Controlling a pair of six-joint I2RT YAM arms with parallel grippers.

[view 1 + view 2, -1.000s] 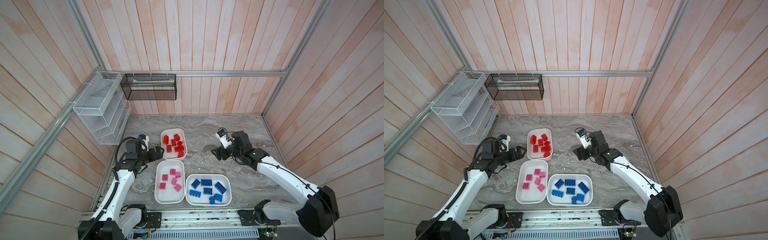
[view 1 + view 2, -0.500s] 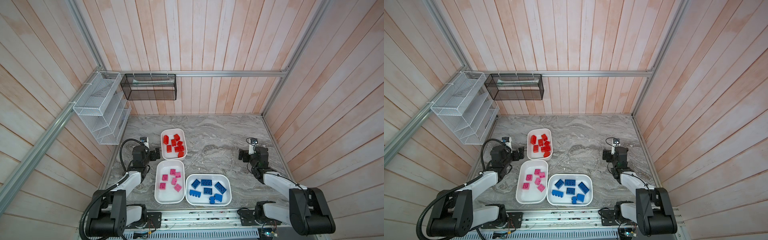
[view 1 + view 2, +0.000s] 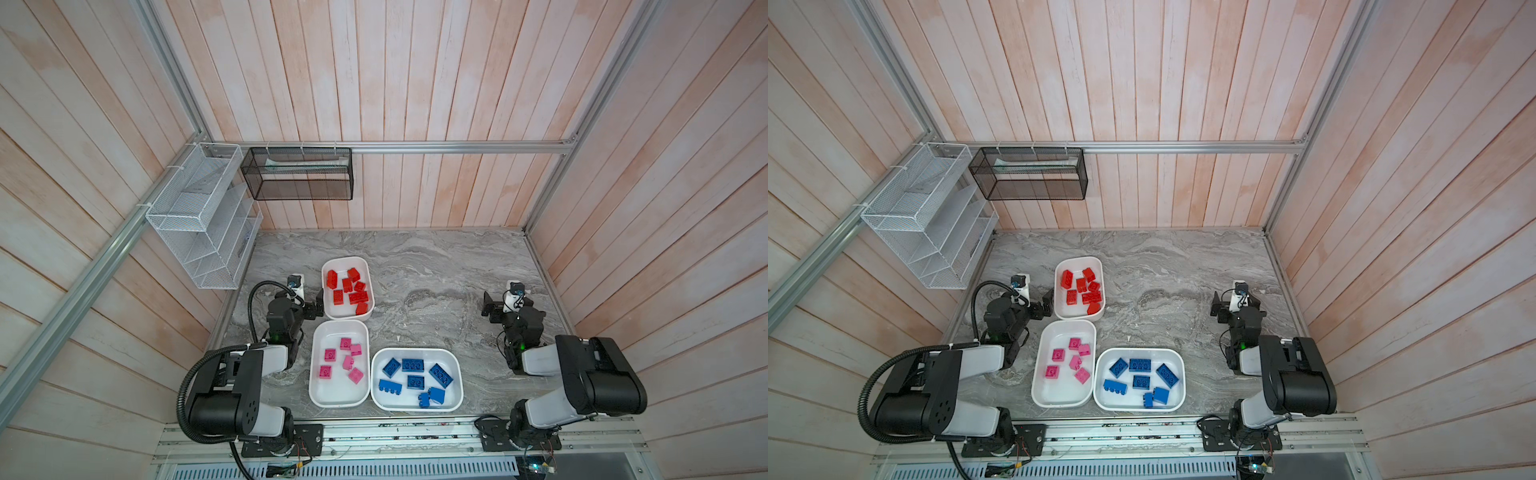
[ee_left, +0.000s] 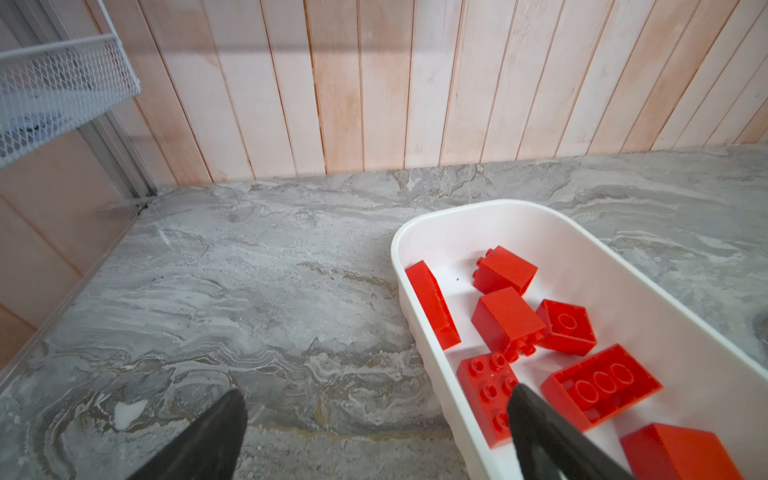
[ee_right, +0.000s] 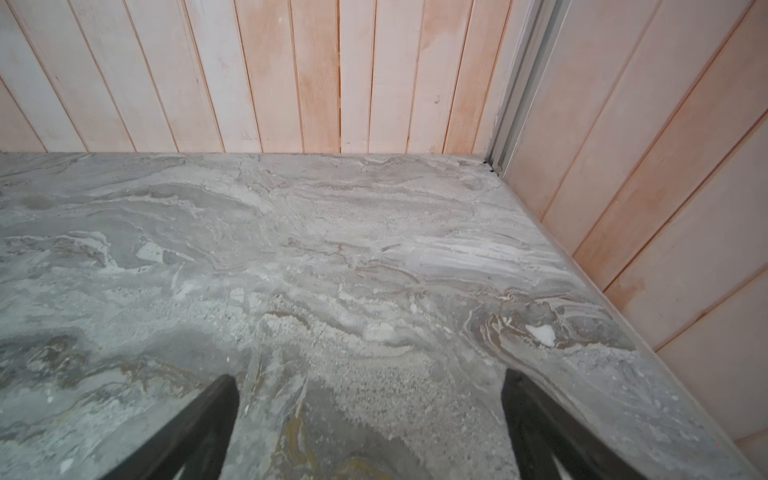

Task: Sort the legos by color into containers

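Three white tubs [image 3: 347, 262], grey marbled tabletop [image 3: 436, 270], pale wood-plank walls [image 3: 415, 83]

Both arms sit folded back low over their bases in both top views, elbows raised, forearms reaching toward 12 o'clock. The left gripper [image 3: 312, 305] hangs at about 9 o'clock of the scene, its jaws spread wide and holding nothing; in the left wrist view its two dark fingertips [image 4: 216, 432] stand far apart. The right gripper [image 3: 500, 305] rests at about 3 o'clock, likewise spread and bare, fingertips [image 5: 208, 419] well apart in the right wrist view.
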